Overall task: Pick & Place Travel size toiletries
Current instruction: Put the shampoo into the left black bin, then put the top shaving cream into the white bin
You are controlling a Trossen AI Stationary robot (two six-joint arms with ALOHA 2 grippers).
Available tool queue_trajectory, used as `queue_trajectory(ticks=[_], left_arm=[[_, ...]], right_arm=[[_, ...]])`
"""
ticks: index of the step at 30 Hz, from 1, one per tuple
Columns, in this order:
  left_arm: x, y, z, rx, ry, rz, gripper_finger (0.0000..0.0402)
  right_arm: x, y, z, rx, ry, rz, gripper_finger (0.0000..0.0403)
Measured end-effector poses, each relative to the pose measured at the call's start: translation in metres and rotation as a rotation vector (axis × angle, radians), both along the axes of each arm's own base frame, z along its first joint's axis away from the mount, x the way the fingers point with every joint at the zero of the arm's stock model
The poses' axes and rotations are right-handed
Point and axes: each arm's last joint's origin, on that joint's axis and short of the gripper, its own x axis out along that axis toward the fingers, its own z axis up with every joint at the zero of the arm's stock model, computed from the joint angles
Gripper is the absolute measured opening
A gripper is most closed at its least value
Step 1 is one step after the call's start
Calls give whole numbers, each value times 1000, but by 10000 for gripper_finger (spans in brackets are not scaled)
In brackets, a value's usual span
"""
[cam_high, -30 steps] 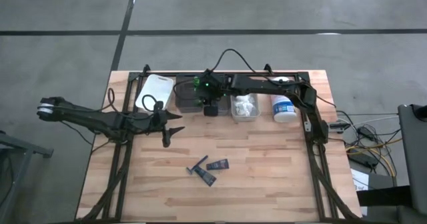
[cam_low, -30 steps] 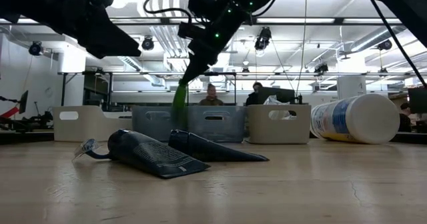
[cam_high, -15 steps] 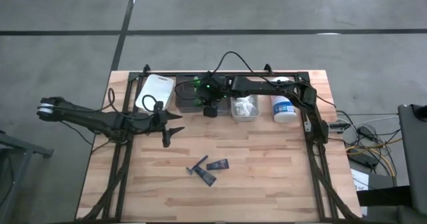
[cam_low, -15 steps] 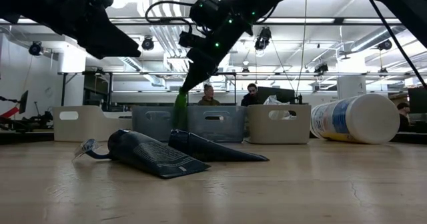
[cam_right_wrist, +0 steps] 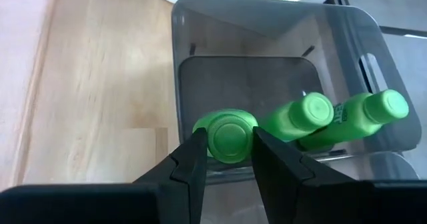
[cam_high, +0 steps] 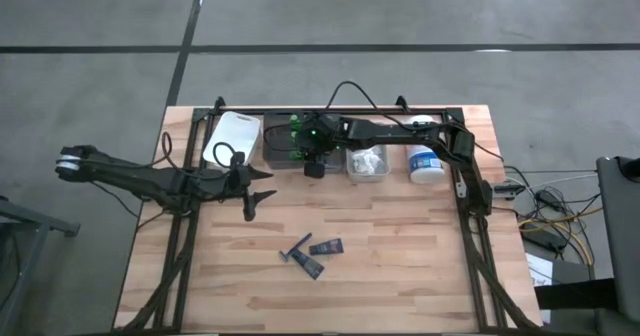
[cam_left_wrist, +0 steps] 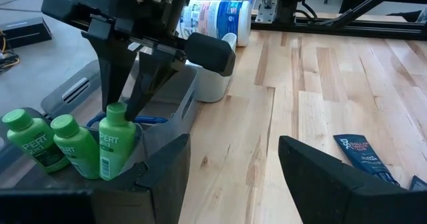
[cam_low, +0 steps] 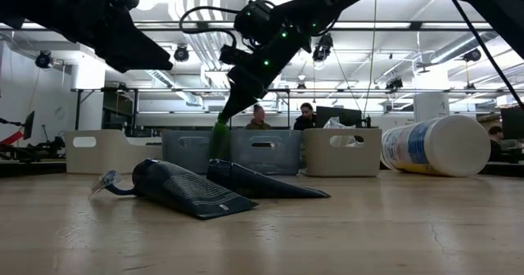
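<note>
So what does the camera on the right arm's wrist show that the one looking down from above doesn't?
Only the right wrist view shows the caps of three green bottles inside the dark bin, with the right gripper jaws closed on the nearest one. Only the high view shows the whole table: the dark packets lying mid-table, the white tub, and the left gripper waiting open at the left. Both show the dark bin and the wooden tabletop.
</note>
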Motion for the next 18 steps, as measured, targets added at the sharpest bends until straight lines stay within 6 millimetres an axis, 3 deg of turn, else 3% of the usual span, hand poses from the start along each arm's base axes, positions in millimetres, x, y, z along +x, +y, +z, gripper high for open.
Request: queue_trajectory(ticks=[7, 18], left_arm=[[0, 0, 0, 0, 0, 0, 232], [0, 0, 0, -1, 0, 1, 232]], right_arm=[[0, -1, 1, -2, -7, -2, 102], [0, -1, -1, 1, -5, -5, 178]])
